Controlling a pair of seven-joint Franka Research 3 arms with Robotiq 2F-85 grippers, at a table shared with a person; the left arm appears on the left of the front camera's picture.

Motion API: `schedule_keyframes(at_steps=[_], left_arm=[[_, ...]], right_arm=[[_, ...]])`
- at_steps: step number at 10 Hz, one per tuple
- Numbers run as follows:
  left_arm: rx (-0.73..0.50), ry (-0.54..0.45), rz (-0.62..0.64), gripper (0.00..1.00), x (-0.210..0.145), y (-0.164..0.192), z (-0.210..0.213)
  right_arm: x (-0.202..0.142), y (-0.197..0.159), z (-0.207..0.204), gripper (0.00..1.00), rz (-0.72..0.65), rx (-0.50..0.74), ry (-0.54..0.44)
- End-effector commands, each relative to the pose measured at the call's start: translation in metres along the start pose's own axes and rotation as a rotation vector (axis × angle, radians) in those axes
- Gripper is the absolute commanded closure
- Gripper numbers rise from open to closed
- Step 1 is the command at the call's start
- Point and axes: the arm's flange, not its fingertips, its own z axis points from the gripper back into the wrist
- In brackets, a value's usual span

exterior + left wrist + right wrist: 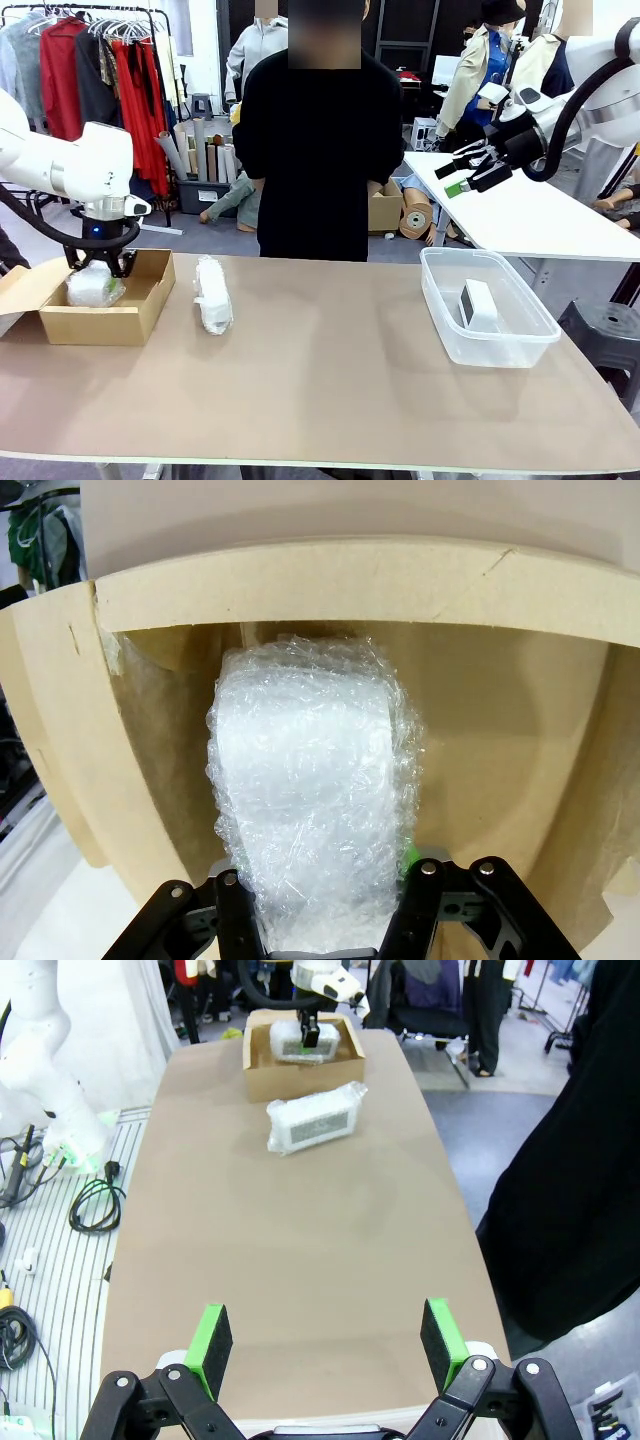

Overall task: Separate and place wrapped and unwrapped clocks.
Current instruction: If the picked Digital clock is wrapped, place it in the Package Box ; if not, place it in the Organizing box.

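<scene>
My left gripper (97,283) is shut on a fat bubble-wrapped clock bundle (93,288) and holds it down inside the brown cardboard box (140,313) at the table's left. In the left wrist view the bundle (312,810) sits between my fingers, close to the box wall (330,580). A slimmer wrapped clock (212,294) lies on the table just right of the box; the right wrist view shows it too (312,1118). A bare white clock (477,303) rests in the clear plastic tub (450,330) at the right. My right gripper (470,170) hangs open, high above the table's right side.
A person in black (310,150) stands at the table's far edge, hands out of sight. A white table (540,215) stands behind at the right. The brown tabletop (330,380) stretches between box and tub.
</scene>
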Motion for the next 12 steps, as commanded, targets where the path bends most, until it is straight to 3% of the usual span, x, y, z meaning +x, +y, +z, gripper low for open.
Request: schedule_keyframes(at_steps=[1,3,12], left_arm=[[-0.016,0.013,-0.017,0.32,0.005,0.006,0.004],[-0.014,0.014,-0.018,0.00,0.004,0.006,0.003],[-0.019,-0.068,-0.016,0.00,-0.024,0.005,0.044]], right_arm=[[0.002,0.000,0.001,0.00,0.003,-0.005,-0.001],[0.002,0.000,0.001,0.00,0.003,-0.005,-0.001],[0.002,0.000,0.001,0.00,0.003,-0.005,-0.001]])
